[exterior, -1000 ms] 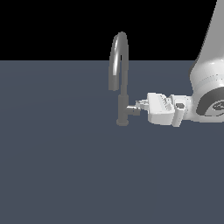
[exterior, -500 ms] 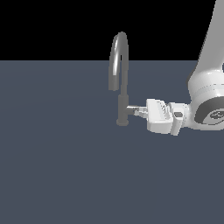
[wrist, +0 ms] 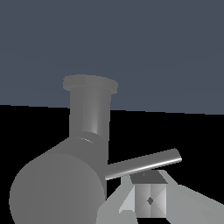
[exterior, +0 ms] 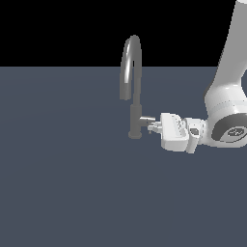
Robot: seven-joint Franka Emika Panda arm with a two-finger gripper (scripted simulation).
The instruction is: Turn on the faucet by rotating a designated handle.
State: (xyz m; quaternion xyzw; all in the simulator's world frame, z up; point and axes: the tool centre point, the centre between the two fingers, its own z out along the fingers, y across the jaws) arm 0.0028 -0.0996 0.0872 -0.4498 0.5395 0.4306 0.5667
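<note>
In the exterior view we see the faucet (exterior: 135, 103) standing up straight on the flat dark grey floor (exterior: 62, 183). It is tall and grey. Its spout bends over at the top like a hook and points down on the exterior view's left of the faucet's body. Its round base sits on the floor.

The handle (exterior: 147, 118) is a short grey stub. It sticks out sideways from the low part of the faucet's body, toward the exterior view's right.

The white robot arm (exterior: 226, 96) comes down on the exterior view's right, well apart from the faucet's spout. The gripper (exterior: 155, 127) lies on its side and points at the faucet. Its tips are right at the end of the handle, just below it. They look like they touch it, but they are too small for us to be sure. We cannot tell how far apart the fingers are, or if they hold anything.

In the wrist view we see the faucet (wrist: 89, 113) very close. The end of the handle (wrist: 57, 188) shows in the lower left of the picture like a big grey ball. A thin lever (wrist: 144, 164) sticks out from the handle. One fingertip (wrist: 149, 199) sits just beside the lever. We see only this one fingertip well, so here too we cannot tell if the gripper is gripping.
</note>
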